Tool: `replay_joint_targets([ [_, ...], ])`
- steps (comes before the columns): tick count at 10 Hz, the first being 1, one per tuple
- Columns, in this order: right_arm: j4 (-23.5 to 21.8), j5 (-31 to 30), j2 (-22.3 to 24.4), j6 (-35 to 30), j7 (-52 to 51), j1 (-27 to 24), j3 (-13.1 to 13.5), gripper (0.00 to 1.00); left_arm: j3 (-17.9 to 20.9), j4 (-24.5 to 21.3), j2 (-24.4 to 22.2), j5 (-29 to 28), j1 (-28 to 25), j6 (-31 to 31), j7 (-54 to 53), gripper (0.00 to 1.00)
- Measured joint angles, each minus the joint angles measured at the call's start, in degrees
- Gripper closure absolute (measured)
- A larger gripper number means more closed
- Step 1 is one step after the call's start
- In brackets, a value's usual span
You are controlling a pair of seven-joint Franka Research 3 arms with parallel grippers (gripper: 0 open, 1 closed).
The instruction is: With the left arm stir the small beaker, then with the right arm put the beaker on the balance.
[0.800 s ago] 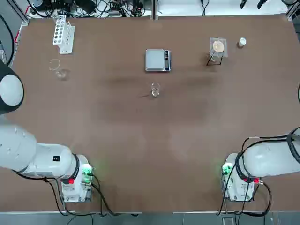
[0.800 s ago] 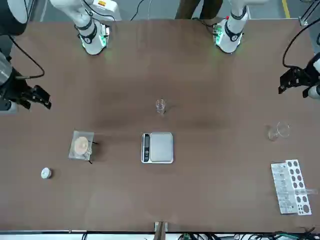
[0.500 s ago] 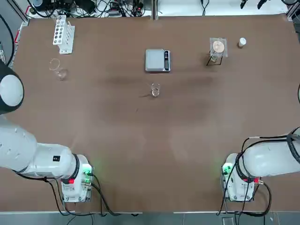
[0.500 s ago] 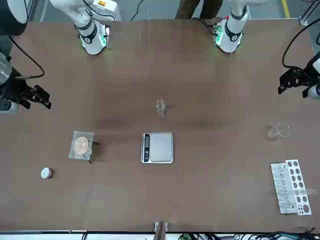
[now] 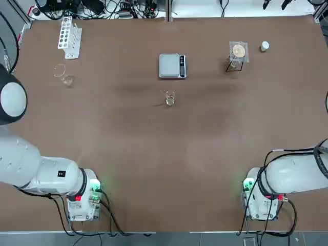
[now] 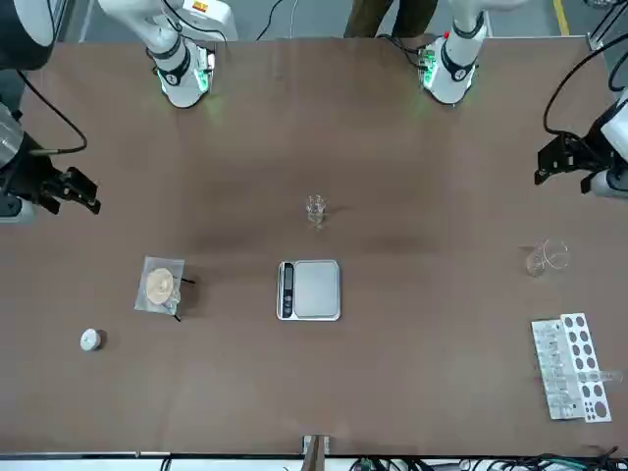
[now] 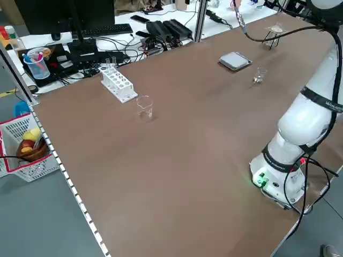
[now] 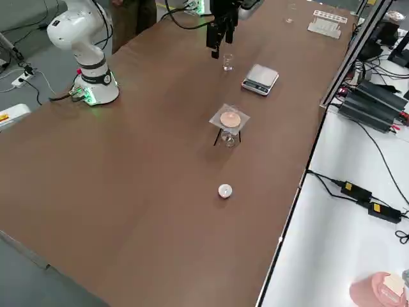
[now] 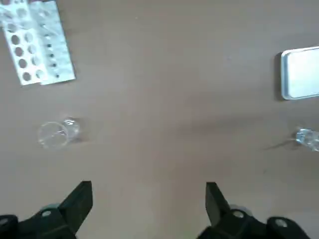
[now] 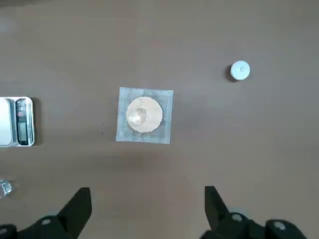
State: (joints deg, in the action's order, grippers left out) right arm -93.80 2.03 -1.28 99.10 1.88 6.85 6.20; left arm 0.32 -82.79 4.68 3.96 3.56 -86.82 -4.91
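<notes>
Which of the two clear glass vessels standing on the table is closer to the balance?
The small beaker, just beside the balance; the wider vessel is near the rack.

Between and beyond the widely parted fingertips of the left gripper (image 9: pixel 149 199), bare tabletop (image 9: pixel 164 134) is seen, with the wider glass vessel (image 9: pixel 59 133), holed white rack (image 9: pixel 37 42), balance (image 9: pixel 301 73) and small beaker (image 9: pixel 308 139) spread farther out, untouched by the claw.

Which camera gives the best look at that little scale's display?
The right wrist view: the balance's display faces it, large and unblocked, though the plate is cut off. Top, front and right side views show it smaller; the left wrist view crops it out.
</notes>
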Motion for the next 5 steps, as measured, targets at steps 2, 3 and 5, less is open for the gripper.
replay_joint_targets([
  [2, 0.0, 0.0, 0.0, 0.0, 0.0, 0.0, 0.0, 0.0, -1.9, -0.8, 1.2, 1.2, 1.3, 0.0, 3.3, 0.0],
  [3, 0.0, 0.0, 0.0, 0.0, 0.0, 0.0, 0.0, 0.0, -3.2, -1.5, 1.8, 1.6, 2.2, -0.1, 5.2, 0.0],
  [5, 0.0, 0.0, 0.0, 0.1, 0.0, 0.0, 0.0, 0.0, -6.2, -4.2, 2.5, 4.4, 2.6, -2.6, 9.7, 0.03],
])
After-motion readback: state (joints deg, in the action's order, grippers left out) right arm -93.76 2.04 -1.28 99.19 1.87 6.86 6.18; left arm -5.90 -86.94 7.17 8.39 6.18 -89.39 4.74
